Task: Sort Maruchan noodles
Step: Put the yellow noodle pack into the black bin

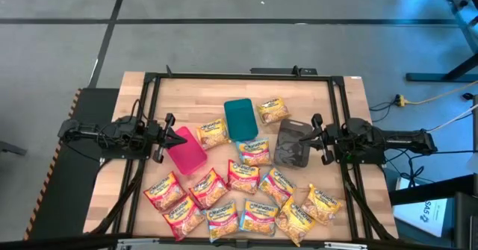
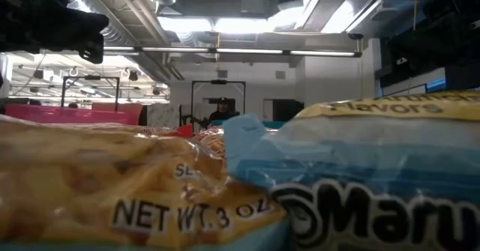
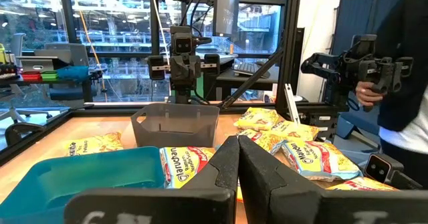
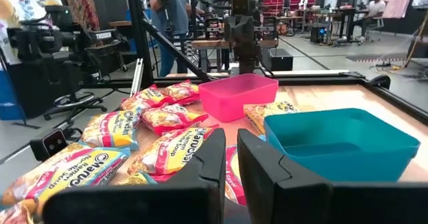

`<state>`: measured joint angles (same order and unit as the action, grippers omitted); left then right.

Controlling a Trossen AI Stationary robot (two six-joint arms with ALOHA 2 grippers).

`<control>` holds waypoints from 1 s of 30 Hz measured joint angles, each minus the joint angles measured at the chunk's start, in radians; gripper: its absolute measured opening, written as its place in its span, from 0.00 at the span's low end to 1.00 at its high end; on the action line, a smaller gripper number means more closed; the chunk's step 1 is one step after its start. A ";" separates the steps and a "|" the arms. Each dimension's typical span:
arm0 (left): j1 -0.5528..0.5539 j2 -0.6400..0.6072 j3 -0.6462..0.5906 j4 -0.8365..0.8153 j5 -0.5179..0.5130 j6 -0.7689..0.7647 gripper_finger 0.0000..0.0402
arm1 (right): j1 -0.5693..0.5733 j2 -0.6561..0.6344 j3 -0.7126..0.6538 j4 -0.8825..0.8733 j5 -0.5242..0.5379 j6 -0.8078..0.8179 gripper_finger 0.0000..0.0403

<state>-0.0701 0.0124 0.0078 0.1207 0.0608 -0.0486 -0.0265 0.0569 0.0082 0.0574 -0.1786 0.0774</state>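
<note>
Nearest me, the Maruchan noodles lie scattered across the counter's front half. Beyond them sit pink bin, teal bin and grey bin. Left gripper jaws pressed together, empty; right gripper jaws narrowly apart, holding nothing.

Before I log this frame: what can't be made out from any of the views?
- Low view: two noodle packets pressed against the lens block the table; only a strip of the pink bin shows.
- High view: flavor print on the packets is too small to read.
- High view: the table's near edge is cut off by the frame.
- Left wrist view: the gray bin's inside is hidden by its wall.
</note>
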 joint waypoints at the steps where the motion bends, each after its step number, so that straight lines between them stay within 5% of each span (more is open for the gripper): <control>1: 0.000 0.000 0.000 0.000 0.000 0.000 0.01 | 0.000 0.000 0.000 0.000 0.003 0.021 0.10; 16: 0.000 0.000 0.000 0.000 0.000 0.000 0.01 | 0.000 0.000 0.000 0.001 0.016 0.419 0.10; 24: 0.000 0.000 0.000 0.037 -0.040 -0.008 0.01 | 0.000 0.000 0.000 0.007 0.280 0.624 0.10; 30: 0.000 0.000 0.000 0.089 -0.063 -0.084 0.01 | 0.000 0.000 0.000 0.009 0.435 0.625 0.10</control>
<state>-0.0700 0.0124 0.0076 0.2101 -0.0024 -0.1322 -0.0265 0.0569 0.0082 0.0665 0.2563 0.7029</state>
